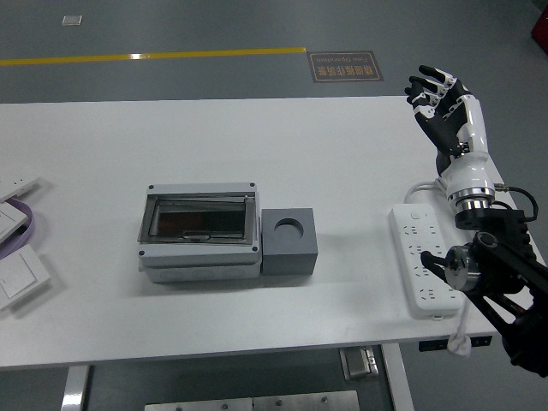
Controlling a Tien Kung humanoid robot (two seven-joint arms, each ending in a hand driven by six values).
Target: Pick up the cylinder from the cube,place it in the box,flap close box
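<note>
Grey cube [289,242] touches the closed box [199,233] at centre frame — right hand [445,114] raised at upper right, fingers spread, holding nothing, above the table [257,137].

Greys on a white bench [257,137]
Light grey box [199,242] with dark tinted flap, dark grey cube [289,242], white power strip [422,259], black-and-white right hand [445,116], yellow floor stripe [154,56].
</note>
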